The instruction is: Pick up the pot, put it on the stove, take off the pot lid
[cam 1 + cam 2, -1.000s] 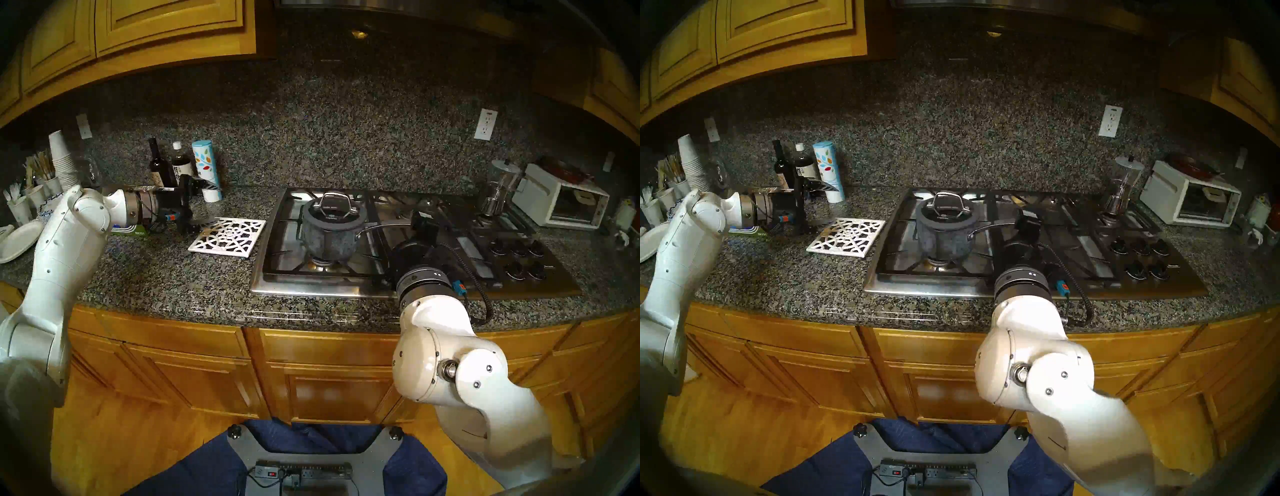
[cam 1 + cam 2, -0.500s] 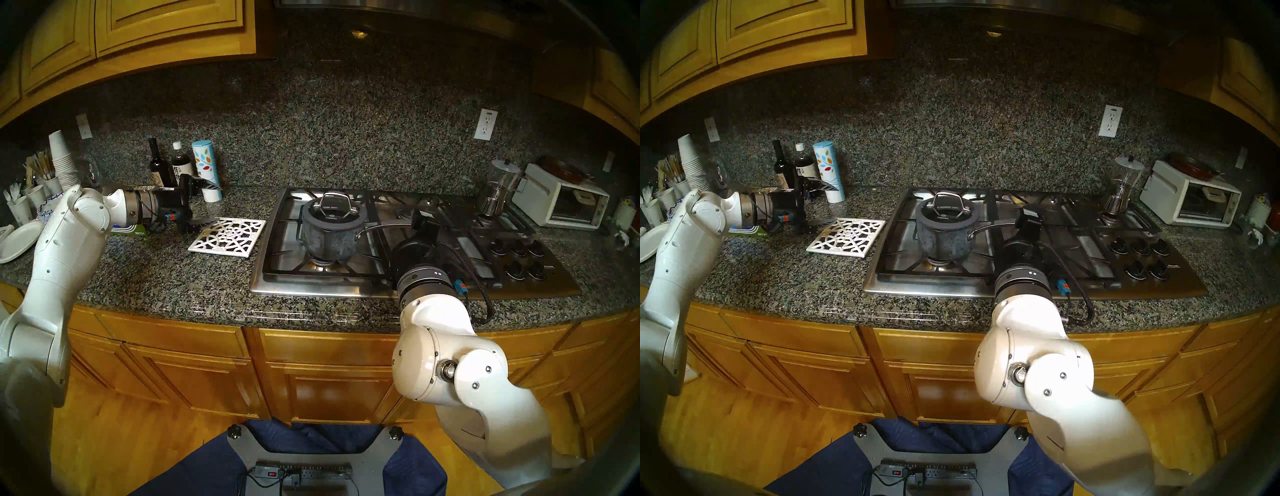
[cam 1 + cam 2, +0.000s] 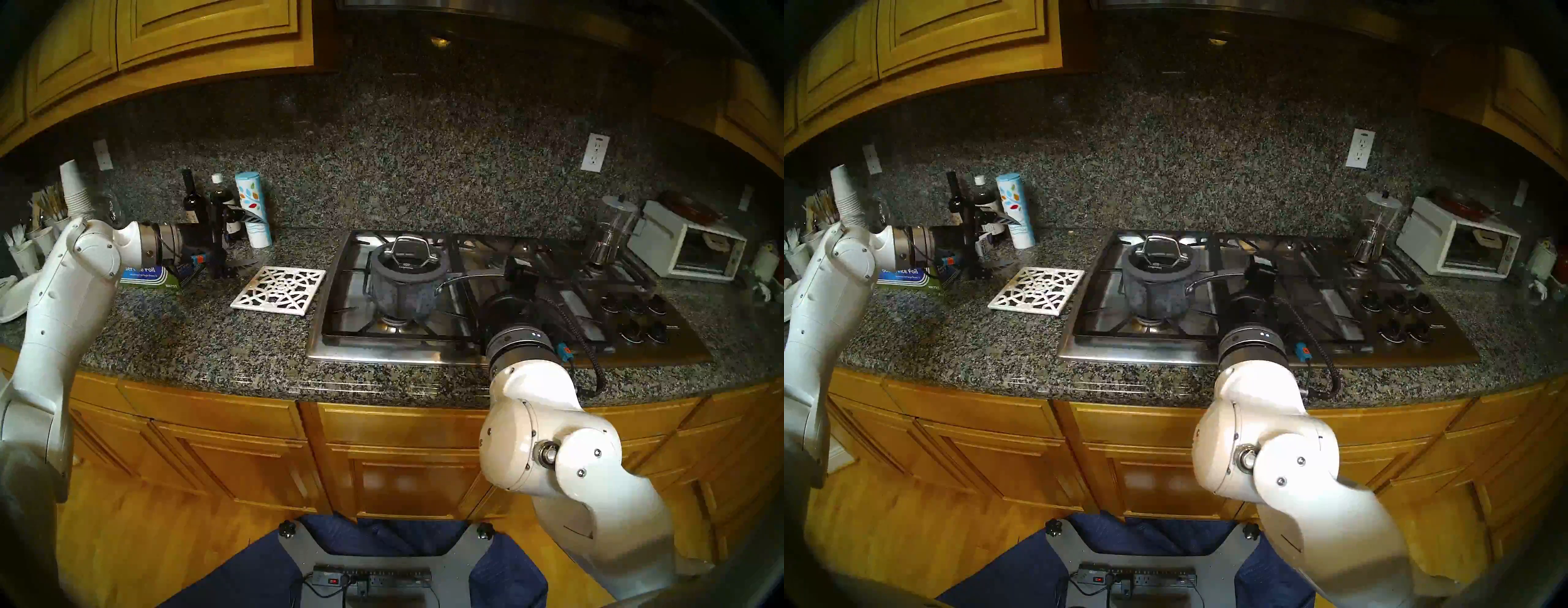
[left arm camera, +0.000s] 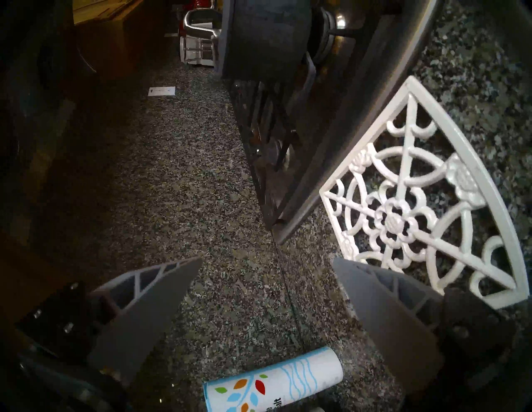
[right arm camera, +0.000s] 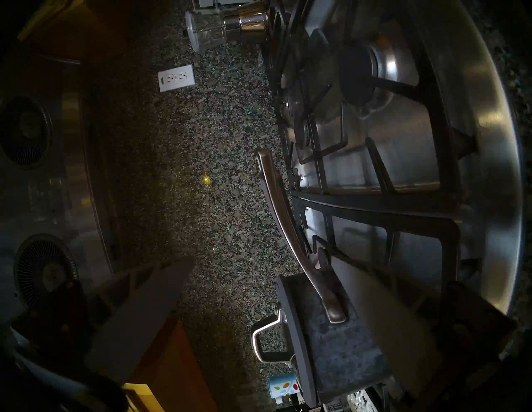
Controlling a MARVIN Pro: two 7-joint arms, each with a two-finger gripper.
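Head view: lidded pot (image 3: 403,293) on stove (image 3: 551,339); both claws apart, empty.

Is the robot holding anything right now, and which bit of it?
Nothing is held. The left gripper is open over bare counter. The right gripper is open too; the pot handle lies between its fingers, not squeezed.

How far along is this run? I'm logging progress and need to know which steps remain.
Done: the pot stands on the stove, over the front left burner. In hand: nothing is gripped; the right gripper is open beside the pot's long handle, and the left gripper is open near the white trivet. Left: the pot lid is on the pot and must come off.
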